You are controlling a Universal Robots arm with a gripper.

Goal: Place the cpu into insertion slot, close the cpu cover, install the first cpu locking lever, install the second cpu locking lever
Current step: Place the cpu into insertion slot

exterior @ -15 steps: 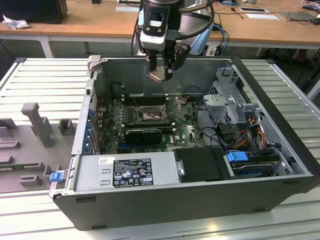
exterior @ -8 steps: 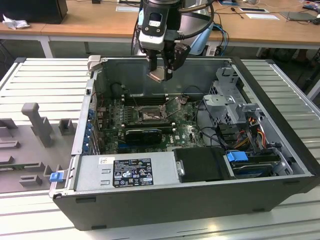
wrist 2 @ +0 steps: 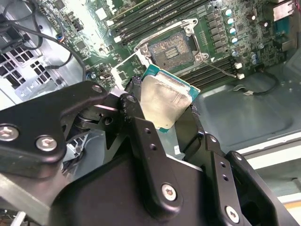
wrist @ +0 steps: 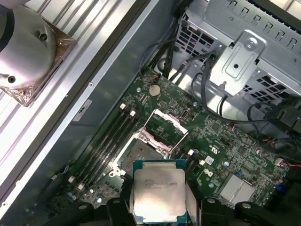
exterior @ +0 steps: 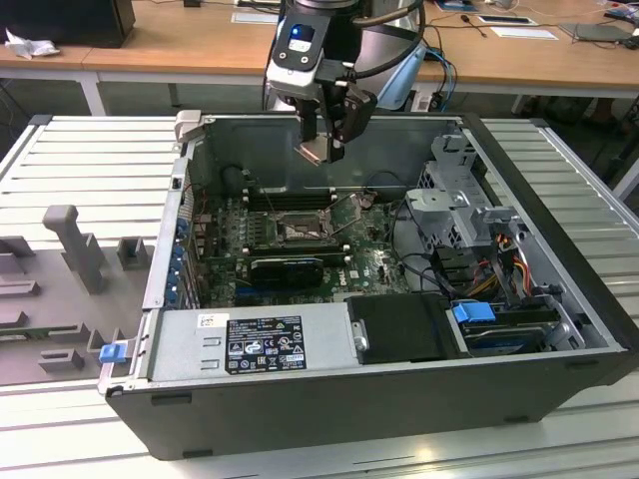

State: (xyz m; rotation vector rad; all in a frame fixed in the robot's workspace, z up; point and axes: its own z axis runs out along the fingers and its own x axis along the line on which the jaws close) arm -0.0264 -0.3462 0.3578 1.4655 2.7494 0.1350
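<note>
**Q:** What's in your jaws?

**A:** My gripper (exterior: 324, 150) is clamped on the cpu (exterior: 316, 150). In both wrist views one finger presses on each of two opposite edges of the chip, with its pale metal face (wrist 2: 164, 101) bare between them and its green rim showing (wrist: 159, 195).

**Q:** Where is it, then?

**A:** Up in the air, tilted, above the open computer case (exterior: 329, 399) and clear of the board. It touches nothing but my fingers.

**Q:** And beneath it?

**A:** The insertion slot (wrist: 141, 153) lies below on the green motherboard (exterior: 369, 259), its contact field uncovered (wrist 2: 174, 49). The cpu cover (wrist: 170, 121) stands swung up at the slot's edge, a thin silver frame. A thin metal lever (wrist 2: 218, 67) juts out beside the socket, and long black memory slots (wrist: 110, 141) run along another side.

**Q:** Farther out?

**A:** The case lies on a slatted grey table (exterior: 80, 150). Beyond it, wooden desks (exterior: 180, 40).
</note>
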